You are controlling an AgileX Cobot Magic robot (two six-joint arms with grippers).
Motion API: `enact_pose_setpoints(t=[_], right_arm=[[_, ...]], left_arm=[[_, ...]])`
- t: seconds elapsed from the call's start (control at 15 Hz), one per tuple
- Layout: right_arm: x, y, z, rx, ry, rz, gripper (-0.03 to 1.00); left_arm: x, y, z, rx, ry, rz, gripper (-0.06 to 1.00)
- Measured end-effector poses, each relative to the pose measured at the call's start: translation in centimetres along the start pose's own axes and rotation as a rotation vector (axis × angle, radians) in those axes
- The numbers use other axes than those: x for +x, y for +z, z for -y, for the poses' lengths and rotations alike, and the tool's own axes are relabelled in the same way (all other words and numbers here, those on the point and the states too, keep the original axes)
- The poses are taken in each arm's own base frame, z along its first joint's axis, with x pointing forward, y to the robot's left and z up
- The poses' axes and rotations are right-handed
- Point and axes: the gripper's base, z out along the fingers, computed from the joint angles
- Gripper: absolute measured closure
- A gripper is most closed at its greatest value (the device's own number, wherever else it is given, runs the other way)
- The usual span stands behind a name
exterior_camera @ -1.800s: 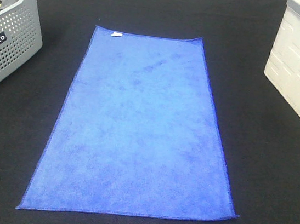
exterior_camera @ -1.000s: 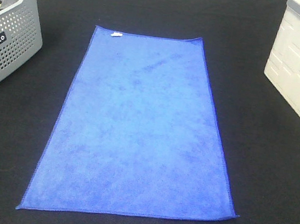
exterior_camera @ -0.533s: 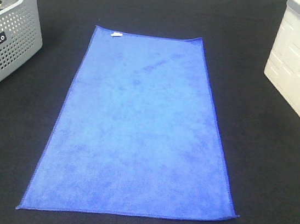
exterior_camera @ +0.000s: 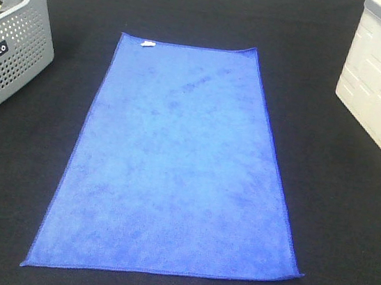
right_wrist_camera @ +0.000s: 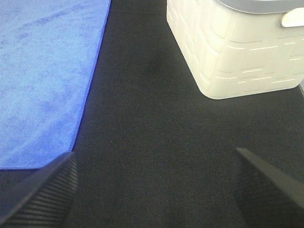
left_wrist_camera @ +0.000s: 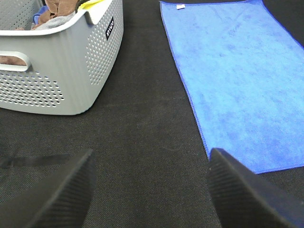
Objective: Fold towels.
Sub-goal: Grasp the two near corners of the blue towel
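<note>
While holding left gripper (left_wrist_camera: 151, 161) and right gripper (right_wrist_camera: 154, 159) wide apart and empty, stands before first fold. Finds towel (exterior_camera: 177, 162) flat, ahead, between both pincers. Next needs pinching near corners, seemingly untouched, then carrying them forward.

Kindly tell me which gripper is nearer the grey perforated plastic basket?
Left. The left gripper faces the basket; the right gripper is across the blue microfibre towel, by the cream plastic bin.
</note>
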Motion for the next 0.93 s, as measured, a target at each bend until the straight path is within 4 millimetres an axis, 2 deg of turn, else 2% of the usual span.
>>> enact_pose_setpoints(t=[0.93], right_arm=[[0.00,0.00,0.00,0.000,0.000,0.000,0.14]], left_arm=[[0.00,0.00,0.00,0.000,0.000,0.000,0.30]])
